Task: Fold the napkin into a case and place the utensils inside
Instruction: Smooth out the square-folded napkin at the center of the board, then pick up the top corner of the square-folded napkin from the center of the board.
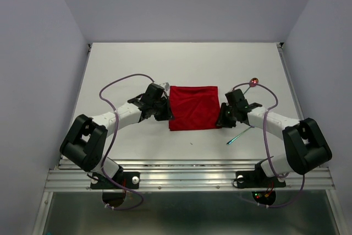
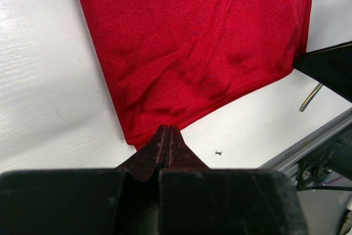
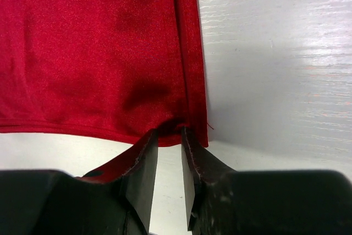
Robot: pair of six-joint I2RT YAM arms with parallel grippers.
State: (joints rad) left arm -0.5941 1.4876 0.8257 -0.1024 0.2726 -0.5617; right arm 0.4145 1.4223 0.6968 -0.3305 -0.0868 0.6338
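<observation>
Two arms, one cloth and two utensils, listed from left to right.

1. Left arm: it reaches in from the near left corner of the white surface [image 1: 126,64], forearm angled toward the middle.
2. Left end effector [image 1: 166,114] [image 2: 166,136]: jaws pressed together with no gap showing. The tips hover over the hem at the near left corner of the napkin. Whether any cloth is nipped between them cannot be told.
3. Napkin [image 1: 192,107] [image 2: 192,42] [image 3: 93,48]: bright red and roughly square. It lies flat with shallow wrinkles in the middle of the surface, between the two end effectors. Its right border shows more than one layer of cloth.
4. Right end effector [image 1: 223,118] [image 3: 169,141]: jaws a narrow gap apart, white surface visible between the fingers [image 3: 144,158]. The tips stand at the near right corner of the napkin, and a small pucker of hem meets the gap.
5. Fork [image 1: 240,135]: teal-green handle, lying slanted on the surface. It is to the right of the napkin's near corner and apart from it, close by the right forearm.
6. Spoon [image 1: 253,81]: shiny red-pink bowl, farther back on the surface. It lies beyond the right end effector, apart from the napkin.
7. Right arm: it reaches in from the near right corner, forearm angled toward the middle.
</observation>
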